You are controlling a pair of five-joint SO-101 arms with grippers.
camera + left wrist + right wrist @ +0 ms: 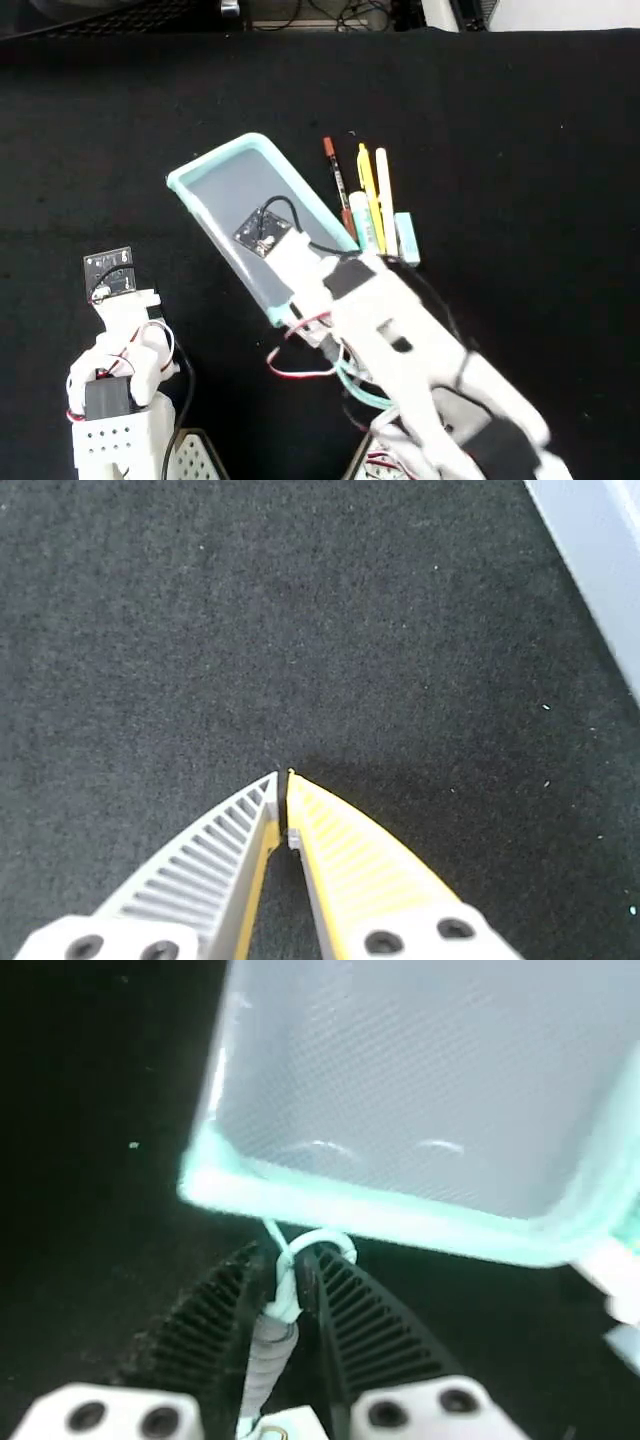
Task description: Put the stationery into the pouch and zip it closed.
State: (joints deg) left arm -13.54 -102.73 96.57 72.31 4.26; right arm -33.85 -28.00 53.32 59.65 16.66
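The grey mesh pouch with a teal rim lies slanted at the middle of the black table. Right beside its right edge lies the stationery: a brown pen, a yellow pen, a cream pen, a teal highlighter and a small teal block. My right arm stretches over the pouch's near end. In the right wrist view my right gripper is shut on the teal zip pull cord at the pouch rim. My left gripper is shut, holding nothing, over bare cloth.
The left arm stands at the near left, well apart from the pouch. A pale corner of the pouch shows in the left wrist view. Black cloth covers the whole table, with cables along the far edge.
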